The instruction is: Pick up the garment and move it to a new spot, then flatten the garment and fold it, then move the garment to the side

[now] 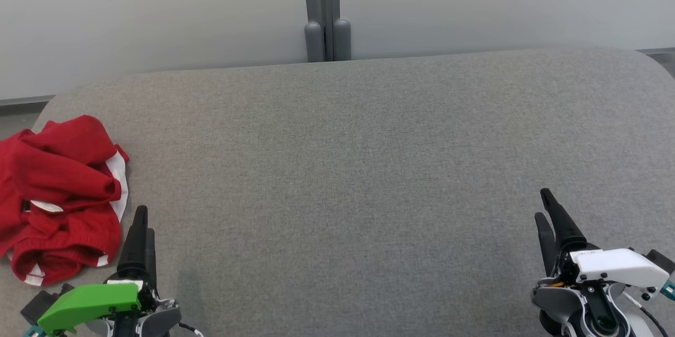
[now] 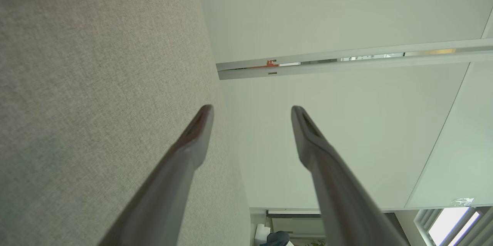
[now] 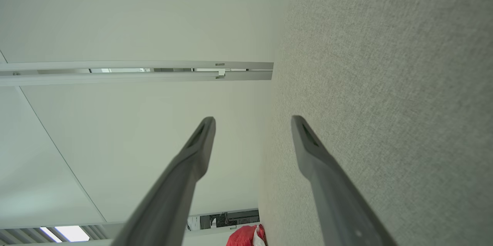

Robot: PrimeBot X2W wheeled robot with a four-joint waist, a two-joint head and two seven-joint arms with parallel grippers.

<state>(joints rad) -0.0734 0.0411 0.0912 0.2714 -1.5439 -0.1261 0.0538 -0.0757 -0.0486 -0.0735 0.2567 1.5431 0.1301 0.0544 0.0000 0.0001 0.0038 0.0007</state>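
**Garment not yet picked up, both grippers empty**

At the left edge of the head view, the red garment (image 1: 58,194) with white trim lies in a crumpled heap on the grey fabric surface (image 1: 337,157), close to its rounded corner. Just right of it, in the lower left of the frame, the left gripper (image 1: 145,221) is near the heap but apart from it. In its wrist view the two fingers stand wide apart with nothing between them. The middle of the frame offers a wide area of grey cloth for the new spot. In the lower right, well apart from the garment, the right gripper (image 1: 541,204) also has its fingers spread and holds nothing.

The task appears to be at its very first step, the pick-up. The next move probably calls for the left gripper to turn toward the heap, come down on a raised fold and close there. The right one is too far away to help at once. A single pinch of loose cloth may lift only one layer.
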